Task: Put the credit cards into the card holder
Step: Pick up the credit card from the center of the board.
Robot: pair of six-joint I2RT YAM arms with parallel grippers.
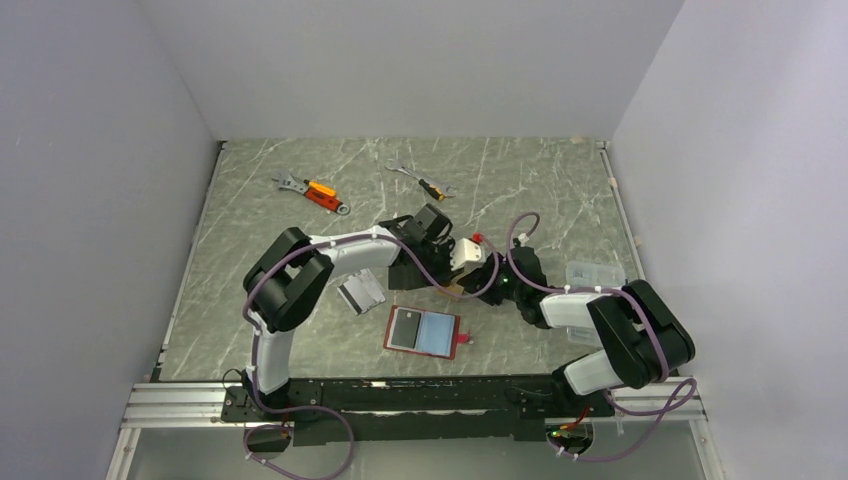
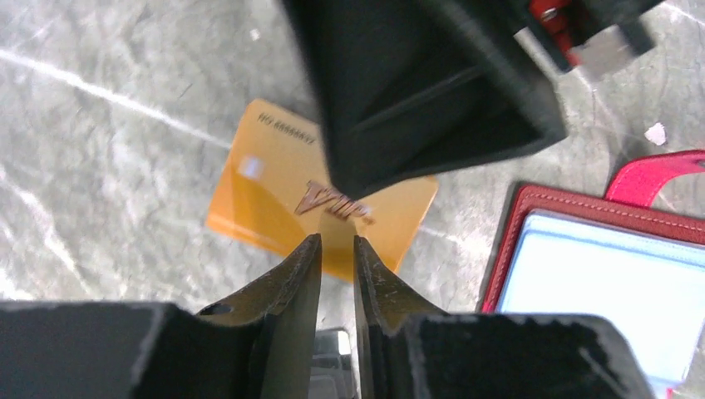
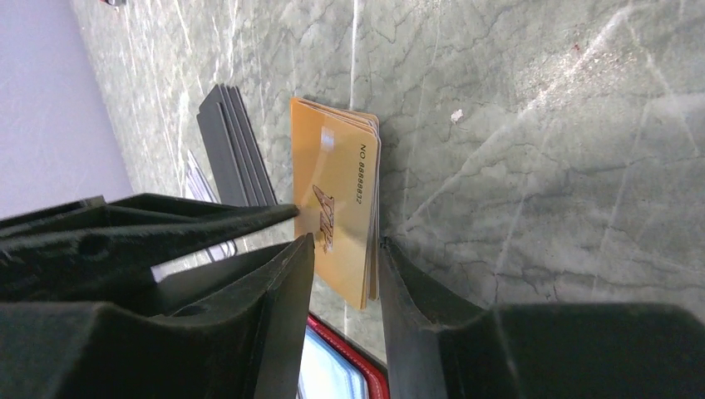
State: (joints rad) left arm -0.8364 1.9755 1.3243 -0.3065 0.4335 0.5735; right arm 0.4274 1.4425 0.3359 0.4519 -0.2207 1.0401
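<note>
A small stack of orange-gold credit cards (image 3: 332, 187) lies flat on the marble table (image 3: 540, 150); it also shows in the left wrist view (image 2: 274, 187). My right gripper (image 3: 345, 241) is open over the stack, one finger against its long edge, the other over its face. My left gripper (image 2: 337, 241) hovers just above the same cards, its jaws a narrow gap apart with nothing between them. The red card holder (image 1: 452, 345) lies open near the front, a black card (image 1: 405, 328) in its left pocket. Silver-grey cards (image 1: 362, 292) lie left of it.
Two wrenches (image 1: 318, 192) (image 1: 428, 184) lie at the back of the table. A clear plastic box (image 1: 592, 273) sits at the right. The right gripper's black body (image 2: 416, 83) crowds the space right above the left fingers. Dark cards (image 3: 237, 150) lie beside the orange stack.
</note>
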